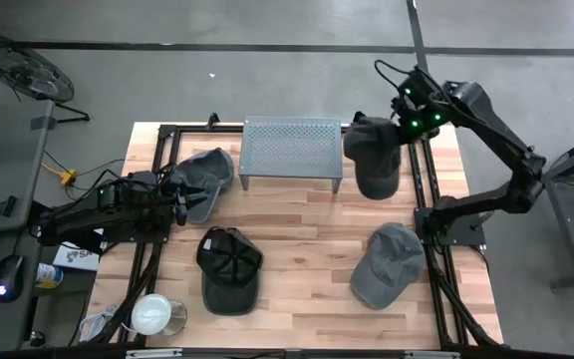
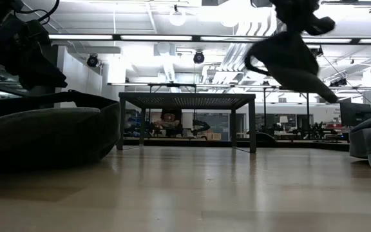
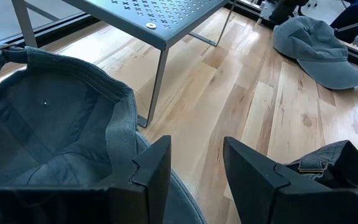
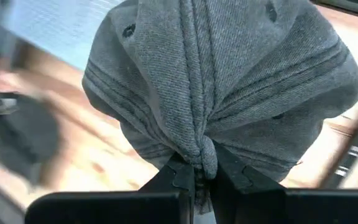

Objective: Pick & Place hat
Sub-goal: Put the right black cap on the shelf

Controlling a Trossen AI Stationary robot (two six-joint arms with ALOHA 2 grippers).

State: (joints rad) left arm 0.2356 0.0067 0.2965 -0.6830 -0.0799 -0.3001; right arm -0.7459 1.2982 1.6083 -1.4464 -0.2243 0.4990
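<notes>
1. The right gripper (image 4: 196, 177) hangs over the counter (image 1: 297, 214) at about one o'clock, fingers pinched on a dark grey hat (image 1: 374, 155), apparently to carry it toward the metal rack (image 1: 291, 148).
2. The left gripper (image 3: 194, 165) hovers at nine o'clock, fingers narrowly parted, empty, above an upturned hat (image 1: 205, 179).
3. Four hats in all: one lifted, three lying on the counter.

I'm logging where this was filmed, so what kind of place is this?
Probably a robotics lab or workshop: a wooden butcher-block table framed by black metal rails, bare concrete floor, and long fluorescent ceiling lights.
</notes>
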